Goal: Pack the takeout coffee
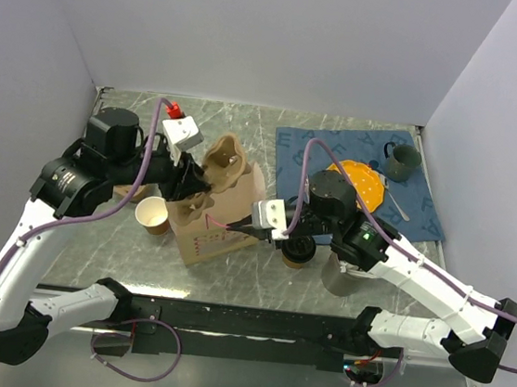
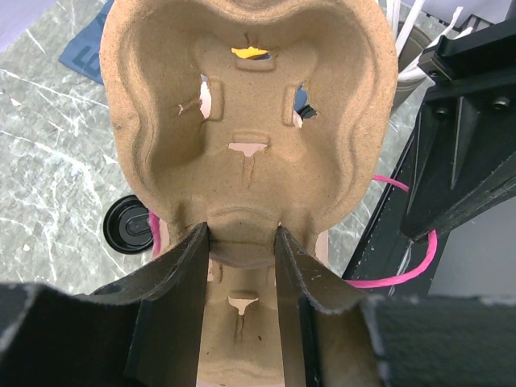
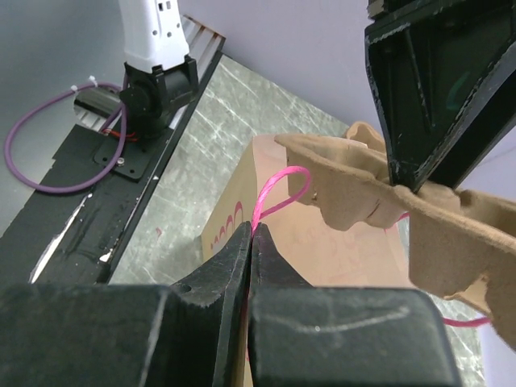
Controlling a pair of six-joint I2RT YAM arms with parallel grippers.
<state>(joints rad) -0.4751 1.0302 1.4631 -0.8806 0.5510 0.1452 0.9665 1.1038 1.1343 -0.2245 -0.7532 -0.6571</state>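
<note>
On the grey marble-patterned table, in the top view, a brown paper bag stands in the middle. The takeout coffee, a small kraft cup with a black lid, stands on the table just to the right of the bag, partly under the right arm's wrist and outside the bag. The left gripper is closed on a moulded pulp cup carrier and holds it above the far edge of the bag. The right gripper is closed at the bag's right side, on a pink string handle. An open brown cup with a cream inside stands just left of the bag. Far right lies a blue mat with an orange plate and a dark green mug on it. In the left wrist view, the two fingers of the left gripper press the carrier from both sides at its narrow middle. A round black lid shows beside the carrier, and it cannot be told whether a cup is under it. In the right wrist view, the right gripper has its fingers fully together on the pink handle, which loops up from the bag. The carrier hangs over the bag.
</note>
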